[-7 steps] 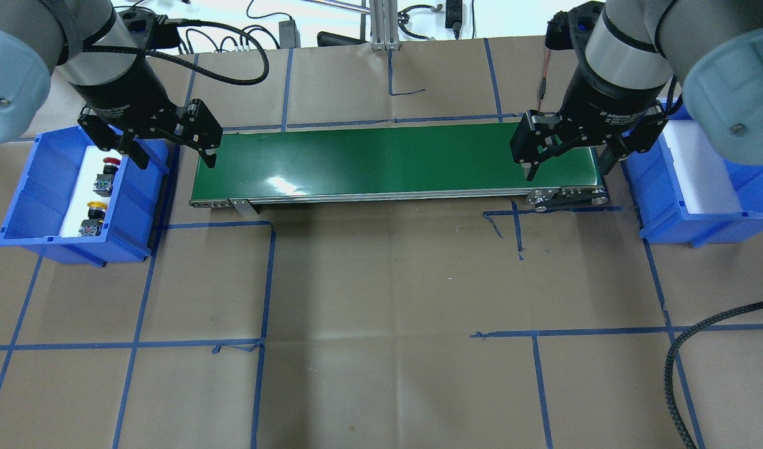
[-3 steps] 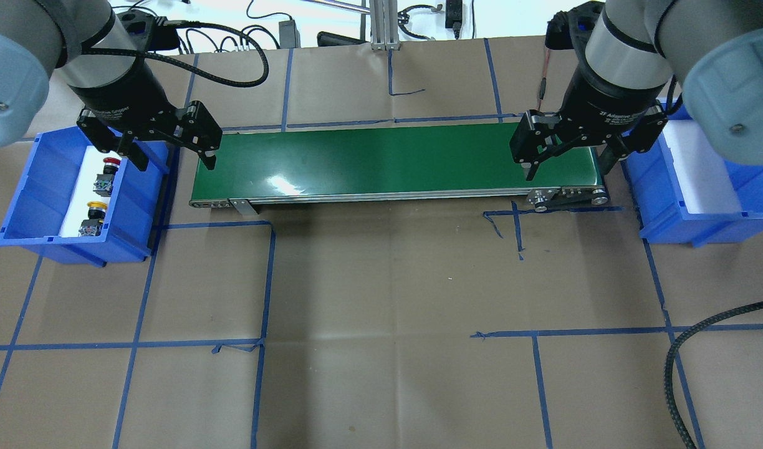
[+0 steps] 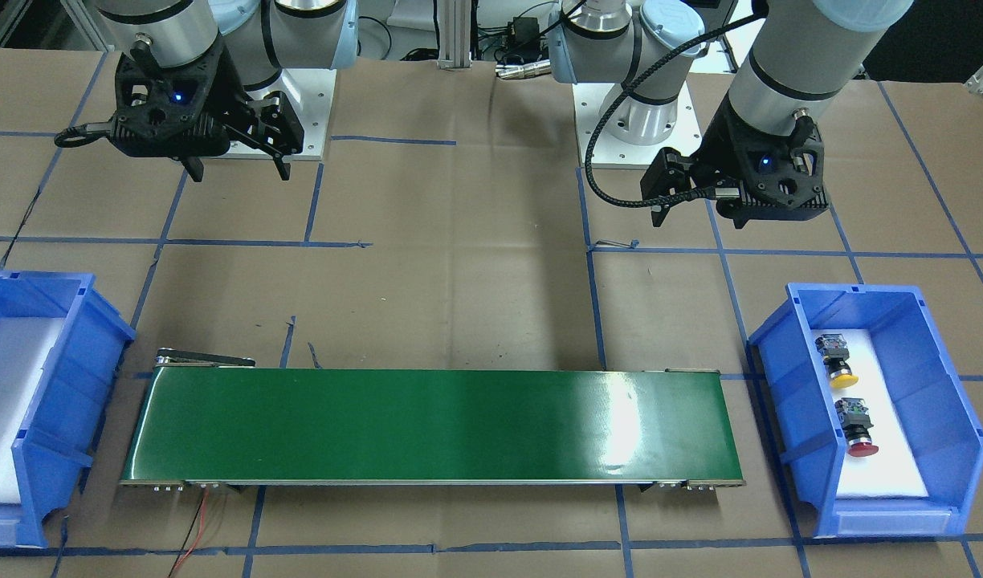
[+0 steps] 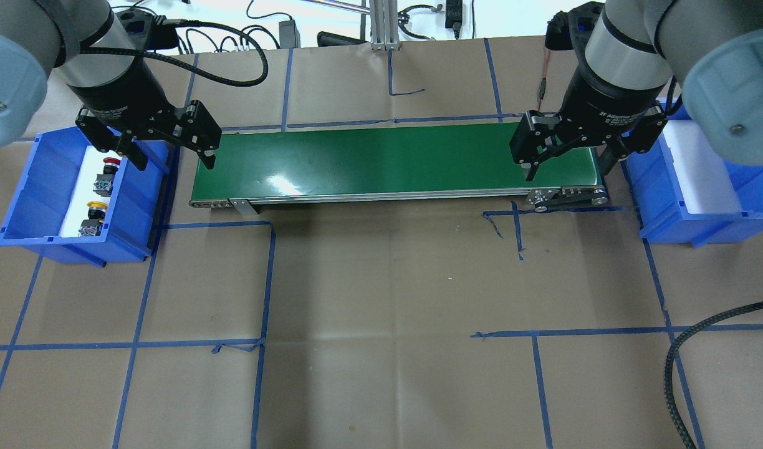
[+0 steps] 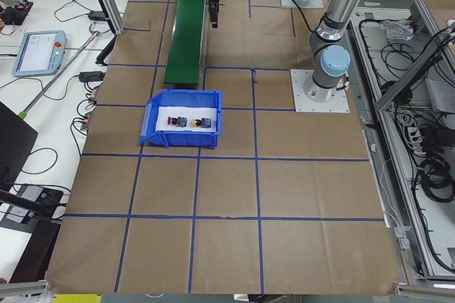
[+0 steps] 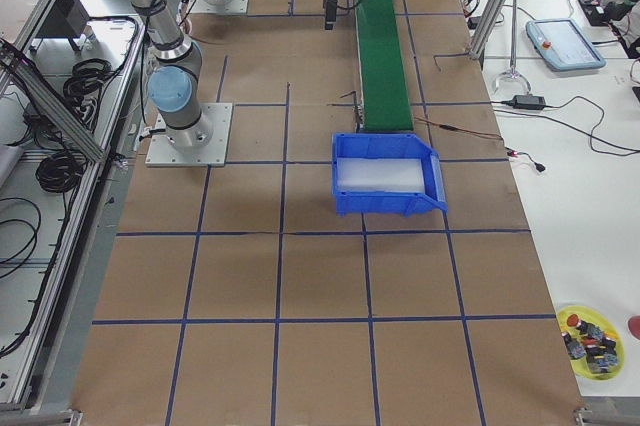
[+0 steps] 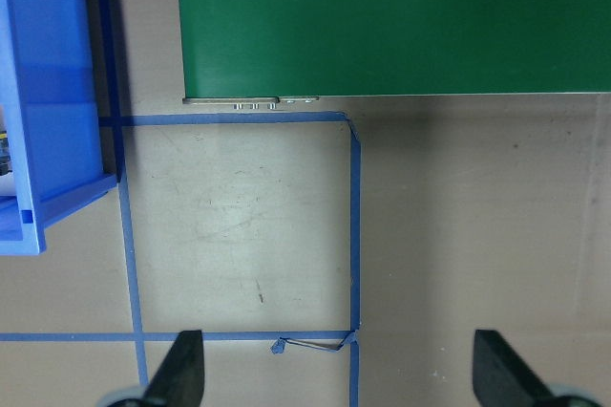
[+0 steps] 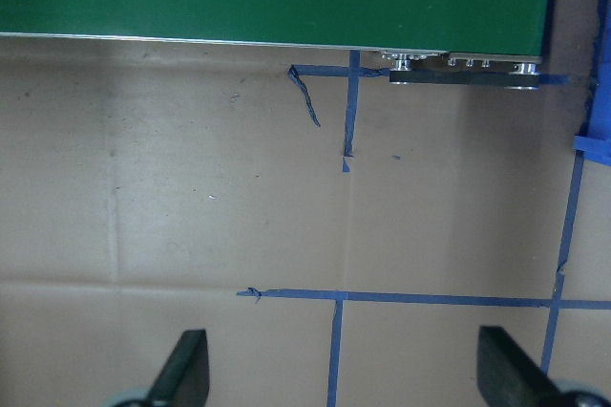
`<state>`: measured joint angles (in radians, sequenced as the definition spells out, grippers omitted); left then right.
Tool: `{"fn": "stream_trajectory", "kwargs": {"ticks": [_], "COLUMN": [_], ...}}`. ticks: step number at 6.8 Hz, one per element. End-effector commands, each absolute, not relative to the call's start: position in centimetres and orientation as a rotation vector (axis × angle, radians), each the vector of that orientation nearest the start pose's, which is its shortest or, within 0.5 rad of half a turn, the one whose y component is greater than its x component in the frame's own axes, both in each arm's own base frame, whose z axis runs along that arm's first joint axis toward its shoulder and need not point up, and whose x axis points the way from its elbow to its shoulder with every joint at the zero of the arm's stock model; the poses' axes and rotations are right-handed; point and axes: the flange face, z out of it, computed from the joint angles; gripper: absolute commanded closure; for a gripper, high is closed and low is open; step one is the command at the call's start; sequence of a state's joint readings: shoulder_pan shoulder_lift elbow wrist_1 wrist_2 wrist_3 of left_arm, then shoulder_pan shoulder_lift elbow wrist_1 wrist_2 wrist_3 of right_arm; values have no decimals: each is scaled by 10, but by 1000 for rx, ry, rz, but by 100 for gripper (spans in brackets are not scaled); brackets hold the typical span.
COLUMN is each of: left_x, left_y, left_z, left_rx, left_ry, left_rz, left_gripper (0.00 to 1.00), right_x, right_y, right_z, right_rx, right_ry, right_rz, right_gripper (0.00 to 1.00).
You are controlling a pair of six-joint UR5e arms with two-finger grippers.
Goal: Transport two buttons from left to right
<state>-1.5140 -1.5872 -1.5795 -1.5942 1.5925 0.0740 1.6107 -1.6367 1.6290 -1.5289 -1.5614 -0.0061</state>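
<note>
Buttons, red button [image 4: 110, 163] and yellow button [image 4: 96, 206], lay in left bin [image 4: 20, 212]. We saw left gripper [image 4: 174, 161] hovering beside bin, jaws apart, presumably for pickup; right gripper [image 4: 568, 169], likewise spread, over table beside conveyor [image 4: 388, 156], likely to receive.

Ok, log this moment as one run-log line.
left gripper open, empty | right gripper open, empty | red button and yellow button in left bin

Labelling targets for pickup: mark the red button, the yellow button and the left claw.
red button [image 4: 111, 163], overhead view, on its round cap.
yellow button [image 4: 96, 205], overhead view, on its round cap.
left claw [image 4: 174, 161], overhead view, midway between its fingertips.
</note>
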Motion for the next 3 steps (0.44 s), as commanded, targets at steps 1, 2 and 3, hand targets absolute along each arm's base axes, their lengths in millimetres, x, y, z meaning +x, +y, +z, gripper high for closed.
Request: {"fn": "stream_trajectory", "kwargs": {"ticks": [1, 2, 3], "left_x": [-96, -82, -33], "left_y": [-503, -504, -512], "left_z": [476, 482, 486], "left_rx": [39, 166, 116], "left_ry": [3123, 3106, 3091], "left_rz": [67, 46, 1], "left_gripper": [0, 0, 0], "right_x": [153, 153, 153], "right_y": [-454, -455, -455], "right_z": [487, 487, 487], "right_rx": [-72, -72, -72], "right_ry": [3130, 3130, 3130], "right_rz": [51, 53, 51], "right_gripper": [0, 0, 0]}}
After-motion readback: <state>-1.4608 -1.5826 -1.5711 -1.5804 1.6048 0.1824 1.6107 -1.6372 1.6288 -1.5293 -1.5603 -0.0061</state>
